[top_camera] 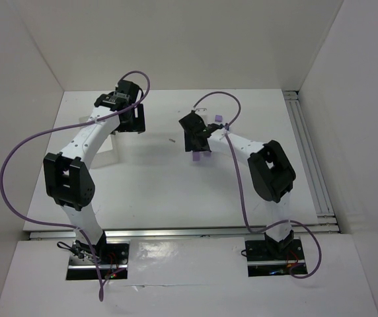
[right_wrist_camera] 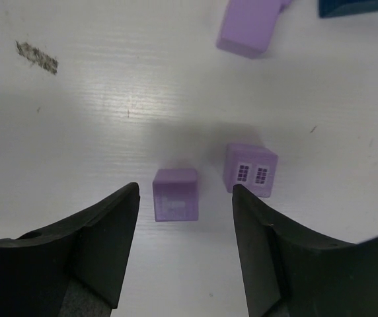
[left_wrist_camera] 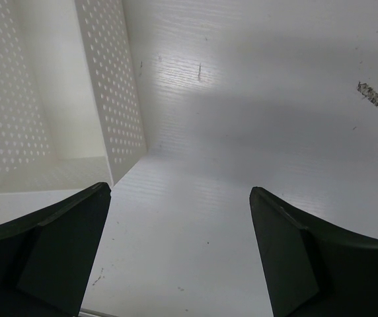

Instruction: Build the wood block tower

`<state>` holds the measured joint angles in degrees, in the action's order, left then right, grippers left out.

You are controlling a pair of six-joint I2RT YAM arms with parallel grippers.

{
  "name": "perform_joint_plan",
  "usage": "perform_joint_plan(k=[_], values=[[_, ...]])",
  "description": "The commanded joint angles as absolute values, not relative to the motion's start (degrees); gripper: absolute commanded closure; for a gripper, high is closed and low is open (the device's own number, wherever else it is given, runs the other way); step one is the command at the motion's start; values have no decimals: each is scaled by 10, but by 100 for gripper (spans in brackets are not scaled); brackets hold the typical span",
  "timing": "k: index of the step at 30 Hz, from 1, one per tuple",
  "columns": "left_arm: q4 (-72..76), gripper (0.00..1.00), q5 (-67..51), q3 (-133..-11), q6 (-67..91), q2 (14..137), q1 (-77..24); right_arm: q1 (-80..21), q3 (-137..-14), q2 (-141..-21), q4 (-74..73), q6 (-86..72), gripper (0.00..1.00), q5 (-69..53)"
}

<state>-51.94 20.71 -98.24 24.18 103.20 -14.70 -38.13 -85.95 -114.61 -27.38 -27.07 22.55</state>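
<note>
In the right wrist view, two small light-purple blocks lie on the white table. One cube (right_wrist_camera: 175, 194) sits between the tips of my right gripper (right_wrist_camera: 184, 191), which is open with gaps on both sides. The other cube (right_wrist_camera: 250, 169), printed with windows, lies just beyond the right finger (right_wrist_camera: 268, 244). A third purple block (right_wrist_camera: 248, 26) and the edge of the dark blue block (right_wrist_camera: 357, 6) are farther off. From above, the right gripper (top_camera: 197, 134) hovers over a purple block (top_camera: 199, 158). My left gripper (left_wrist_camera: 179, 191) is open over bare table.
A white perforated tray (left_wrist_camera: 116, 86) stands left of the left gripper (top_camera: 135, 119). A dark smudge (right_wrist_camera: 37, 57) marks the table between the arms. White walls enclose the table, and a metal rail (top_camera: 308, 152) runs along its right edge.
</note>
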Motion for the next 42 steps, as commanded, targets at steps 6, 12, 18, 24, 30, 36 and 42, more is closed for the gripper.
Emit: perform_joint_plan(k=[6, 12, 18, 24, 30, 36, 42], values=[[-519, 0, 204, -982, 246, 1016, -149, -345, -890, -1121, -289, -272, 37, 262], [-519, 0, 204, -982, 246, 1016, -155, -331, -890, -1153, -289, -272, 30, 223], [-519, 0, 209, -982, 246, 1016, -155, -314, -860, -1153, -270, -279, 34, 199], [-519, 1, 209, -982, 246, 1021, -155, -308, -854, -1164, -270, -279, 37, 180], [-519, 1, 209, -982, 246, 1027, -160, -308, -836, -1158, -265, -285, 44, 180], [-519, 1, 209, -982, 246, 1027, -160, -308, -831, -1152, -265, -285, 56, 180], [-519, 1, 209, -987, 246, 1027, -160, -320, -818, -1132, -253, -266, 65, 174]])
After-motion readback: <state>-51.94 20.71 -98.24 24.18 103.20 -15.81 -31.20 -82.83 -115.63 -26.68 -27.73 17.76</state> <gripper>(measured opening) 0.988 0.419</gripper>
